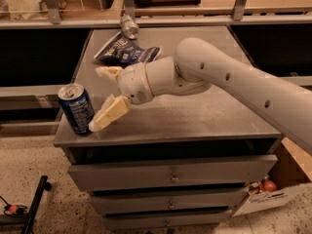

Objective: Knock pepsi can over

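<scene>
Claw (97, 99): low over the front-left part of the table (204, 116), fingers spread wide apart, gripping nothing. Upper finger (108, 72) points left, well above the surface. Lower finger (111, 112) slopes down and left; its tip overlaps the soda can's lower side in the view, but is not yet touching it.

Pepsi can (76, 110): dark blue, silver top with tab, standing at the front-left corner of the table, close to both the left and the front edge. It is on its base, not yet down. The top seems to lean slightly left, but I cannot tell a true lean from the camera angle.

Arm (229, 77): thick white tube, reaches in from the right across the middle of the table.

Further out: a flat blue chip bag (127, 53) lies behind the wrist, well apart from the soda can. A small silvery can (129, 27) sits at the table's back edge. Drawers (170, 177) below, a cardboard box (287, 189) on the floor at right.

Step, as judged: late approach stage of the knock — still closing in, push not started. There is no contact point yet; a low shove may slide the can rather than tip it. Next move calls for a firm sweep leftward, better with the finger higher on the can. Risk: the corner is close, so the can could go off the edge.
</scene>
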Controlling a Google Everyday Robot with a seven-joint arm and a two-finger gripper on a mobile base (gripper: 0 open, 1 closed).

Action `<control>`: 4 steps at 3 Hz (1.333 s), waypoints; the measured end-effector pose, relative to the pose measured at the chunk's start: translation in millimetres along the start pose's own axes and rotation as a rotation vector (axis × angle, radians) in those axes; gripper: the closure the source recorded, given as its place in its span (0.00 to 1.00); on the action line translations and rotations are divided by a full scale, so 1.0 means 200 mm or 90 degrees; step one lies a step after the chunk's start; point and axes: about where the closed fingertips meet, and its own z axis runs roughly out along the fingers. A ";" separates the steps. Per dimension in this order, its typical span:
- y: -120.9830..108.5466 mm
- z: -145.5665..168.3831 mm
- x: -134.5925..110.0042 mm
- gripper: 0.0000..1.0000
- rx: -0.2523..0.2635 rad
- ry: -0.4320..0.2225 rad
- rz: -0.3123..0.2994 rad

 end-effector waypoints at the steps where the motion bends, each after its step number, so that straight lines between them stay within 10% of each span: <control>1: 0.04 0.03 0.02 0.00 -0.021 -0.004 0.022; 4: 0.12 0.13 0.04 0.00 -0.027 -0.057 0.039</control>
